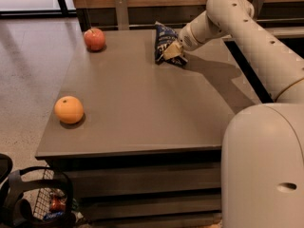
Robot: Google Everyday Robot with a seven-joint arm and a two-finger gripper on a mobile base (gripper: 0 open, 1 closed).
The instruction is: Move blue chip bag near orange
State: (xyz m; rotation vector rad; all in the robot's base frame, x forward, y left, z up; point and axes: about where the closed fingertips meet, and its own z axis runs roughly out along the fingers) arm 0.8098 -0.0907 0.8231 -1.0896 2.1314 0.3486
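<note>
Wire basket [29,199] on floor, lower left, below table [142,113] edge. Orange [69,109] on table's near-left corner. Blue chip bag [162,40] upright at far middle of table, well apart from orange. Gripper [172,52] at bag's lower right side, clamped onto it. Red apple [94,39] at far-left corner.
</note>
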